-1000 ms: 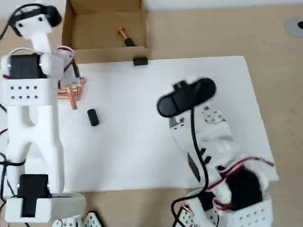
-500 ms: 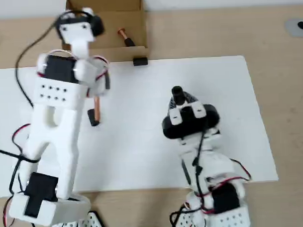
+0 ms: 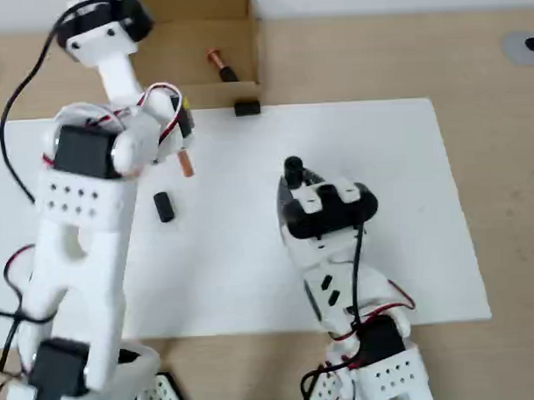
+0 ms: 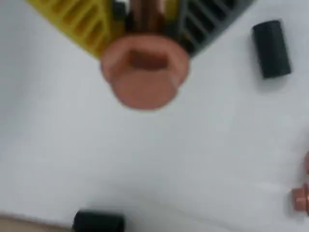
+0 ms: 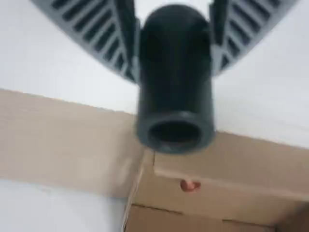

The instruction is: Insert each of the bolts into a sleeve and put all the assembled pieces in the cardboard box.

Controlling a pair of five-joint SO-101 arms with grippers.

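L fingers point(image 4: 77, 24) clamp bolt point(image 4: 145, 72), R fingers point(image 5: 91, 34) clamp sleeve point(image 5: 175, 96), hollow bore in wrist view

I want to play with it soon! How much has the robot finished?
One finished piece lies in the cardboard box. Right now the left gripper holds a bolt and the right gripper holds a sleeve, not joined yet. Still to go: joining those, plus a loose sleeve, a second sleeve and at least one spare bolt.
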